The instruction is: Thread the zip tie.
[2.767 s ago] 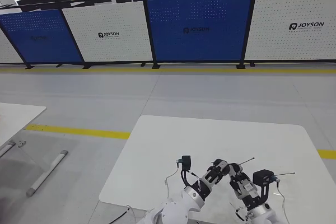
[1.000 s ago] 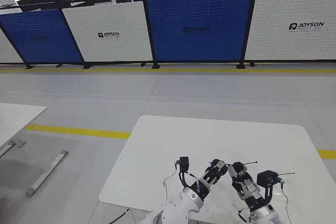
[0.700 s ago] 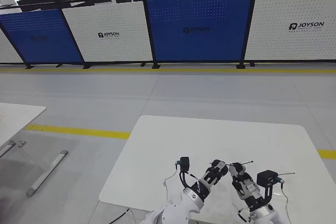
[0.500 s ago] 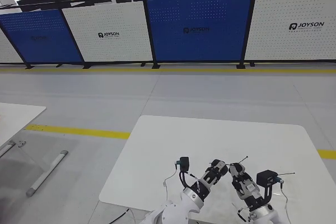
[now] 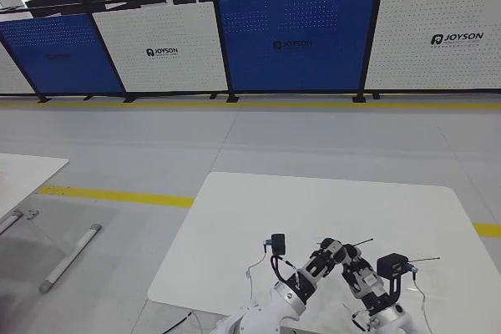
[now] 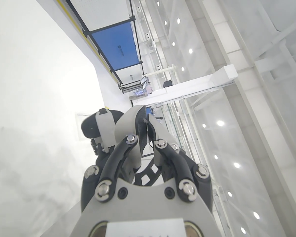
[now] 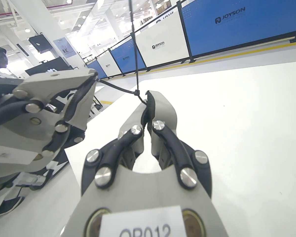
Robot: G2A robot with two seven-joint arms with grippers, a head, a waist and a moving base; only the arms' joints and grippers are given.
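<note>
The black zip tie (image 7: 135, 50) is held in the air above the white table (image 5: 334, 200), near its front edge. My right gripper (image 7: 146, 99) is shut on it just below a small junction (image 7: 137, 92). From that junction, one long strand rises and a short strand (image 7: 113, 87) runs sideways to my left gripper (image 7: 95, 78), which is shut on its end. In the left wrist view, my left gripper (image 6: 146, 114) is pressed shut with a sliver of black between the pads. In the top view, the left gripper (image 5: 331, 249) and right gripper (image 5: 351, 255) sit close together, and the zip tie's free end (image 5: 364, 243) sticks out to the right.
The white table has bare surface ahead of the grippers and to both sides. A second white table (image 5: 17, 175) stands off to the left across the floor. Blue and white panel fencing (image 5: 292, 46) lines the back, behind a yellow floor line (image 5: 117, 196).
Both grippers stayed shut and drew slightly closer together. The zip tie's free end swung from pointing up and away to leaning right.
</note>
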